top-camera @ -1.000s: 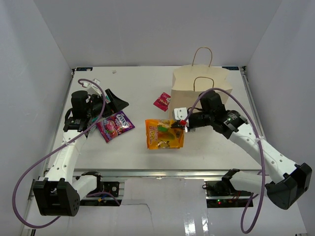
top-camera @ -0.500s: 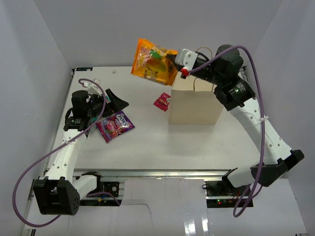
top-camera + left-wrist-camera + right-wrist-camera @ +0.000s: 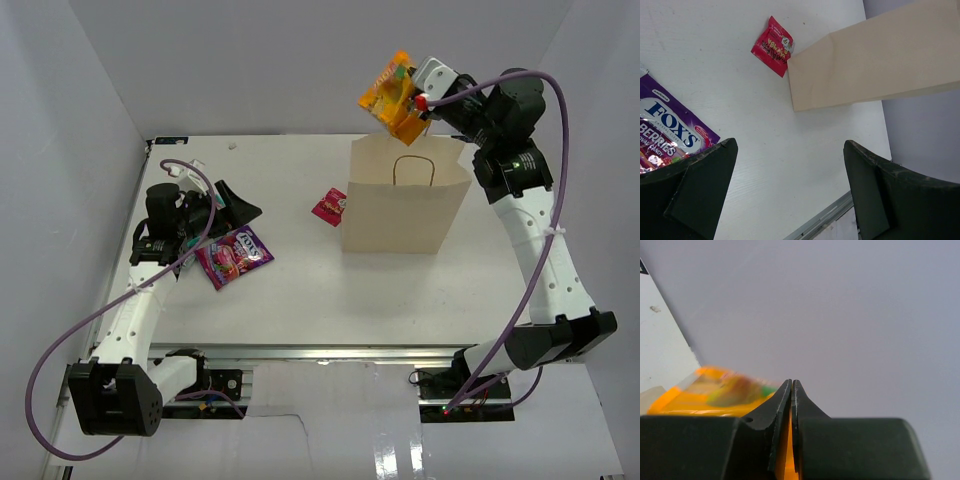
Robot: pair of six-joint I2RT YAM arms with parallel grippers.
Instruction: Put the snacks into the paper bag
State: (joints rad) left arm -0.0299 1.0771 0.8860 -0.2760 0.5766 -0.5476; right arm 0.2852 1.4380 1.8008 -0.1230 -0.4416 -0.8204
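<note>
The right arm has swung high over the back of the table [image 3: 300,300], and the right gripper [image 3: 412,100] is clamped tight on the orange-yellow packet [image 3: 388,95], its jaws pressed together with only a sliver of orange between them in the wrist view. A second ago that packet was held above the table in front of the paper bag [image 3: 405,205], with the gripper at its right edge. Half a second ago it was already higher up in the air, off to the left of the bag. Now it hangs tilted, clear above the bag's open mouth toward the left side of the rim, not yet inside and touching nothing but the fingers. The bag stands upright at the back right of the table, one loop handle showing against its front. On the other side nothing has changed: the left gripper [image 3: 225,205] hovers low with its jaws spread wide and empty, where it was a second ago. The purple-magenta packet [image 3: 233,255] lies flat just beside it, in the same spot as before. The small pink-red packet [image 3: 328,207] also stays put, lying near the bag's lower left corner.
</note>
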